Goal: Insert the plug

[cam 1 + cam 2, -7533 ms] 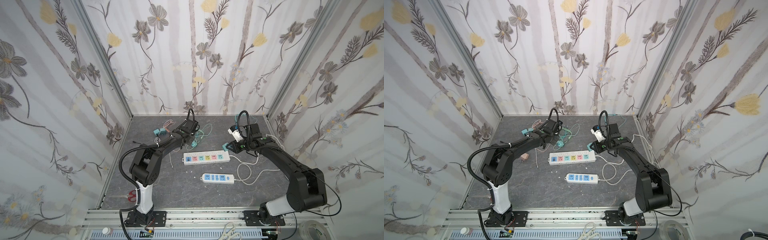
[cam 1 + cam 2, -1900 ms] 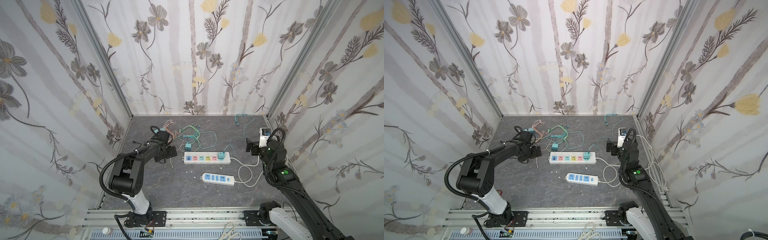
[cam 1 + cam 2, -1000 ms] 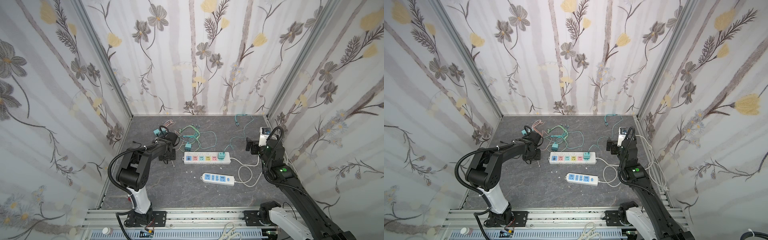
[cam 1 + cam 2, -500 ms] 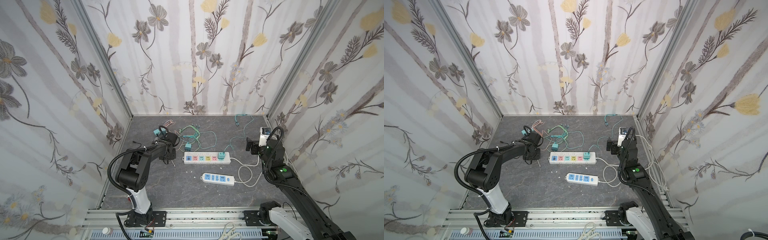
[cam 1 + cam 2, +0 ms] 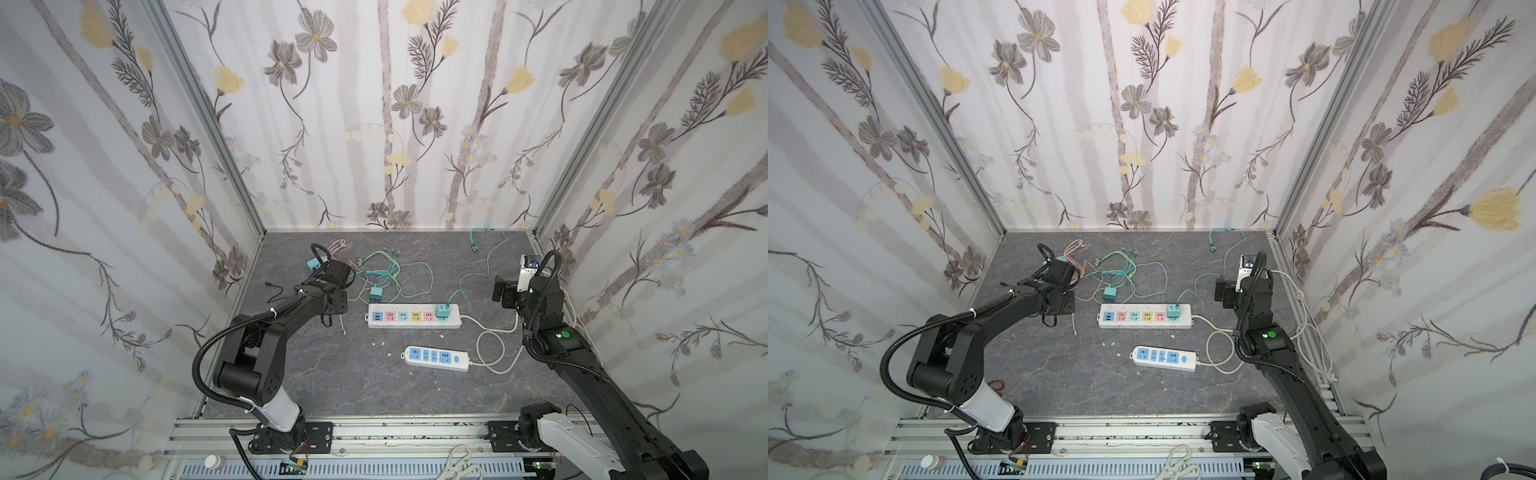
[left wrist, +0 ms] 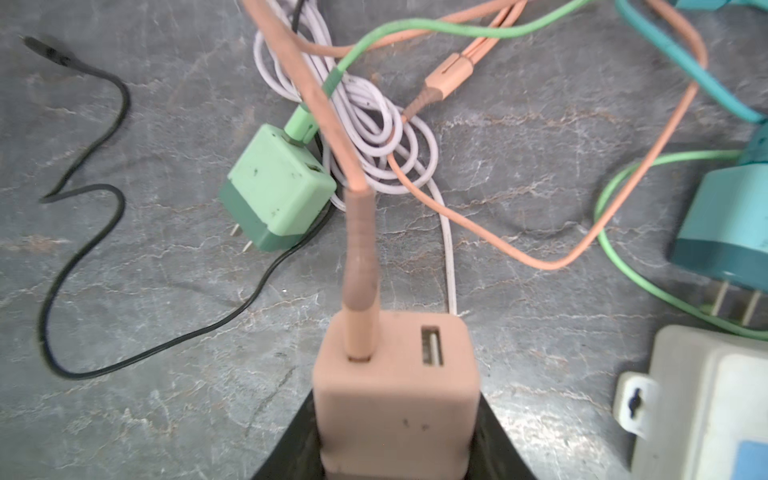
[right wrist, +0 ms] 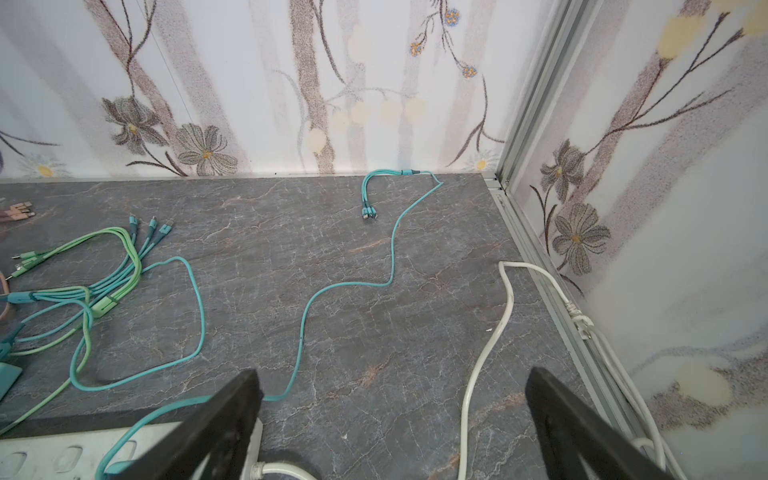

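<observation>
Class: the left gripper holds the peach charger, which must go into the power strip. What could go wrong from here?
1. The peach cable crosses the green cable and white cord, so carrying the peach charger may drag the tangle.
2. Its prongs show in no view, so the left gripper could bring them to the power strip crooked.

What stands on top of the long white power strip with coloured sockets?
In the rightmost socket of the long white power strip stands a teal charger plug. The other five coloured sockets are bare. The plug's prongs are covered by its body.
</observation>
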You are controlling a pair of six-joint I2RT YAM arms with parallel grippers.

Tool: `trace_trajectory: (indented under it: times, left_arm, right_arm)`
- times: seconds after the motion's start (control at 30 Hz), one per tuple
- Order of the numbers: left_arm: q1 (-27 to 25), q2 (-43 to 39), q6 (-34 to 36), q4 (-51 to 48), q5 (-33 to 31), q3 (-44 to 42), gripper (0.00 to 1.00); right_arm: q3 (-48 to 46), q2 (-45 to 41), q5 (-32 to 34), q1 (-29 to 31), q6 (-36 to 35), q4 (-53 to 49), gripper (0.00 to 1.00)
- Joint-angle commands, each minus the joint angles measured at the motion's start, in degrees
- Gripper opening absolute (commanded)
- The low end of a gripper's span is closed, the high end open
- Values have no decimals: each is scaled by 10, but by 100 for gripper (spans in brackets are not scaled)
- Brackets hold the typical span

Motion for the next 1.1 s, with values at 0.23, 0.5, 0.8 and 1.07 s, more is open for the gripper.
trace_trajectory:
  times: [0.23, 0.5, 0.8, 1.07]
  left_arm:
    - [-37, -101, 10, -47, -13, 56, 0]
    - [-75, -130, 1, -90, 47, 154, 0]
    - [-121, -107, -33, -114, 206, 338, 0]
    - [-127, -103, -36, -80, 321, 448, 0]
  right_arm:
    - [12, 15, -31, 0, 45, 14, 99]
    - [38, 38, -203, 2, 48, -1, 99]
    - [60, 111, -303, 75, 117, 63, 99]
    - [118, 216, -365, 143, 128, 117, 99]
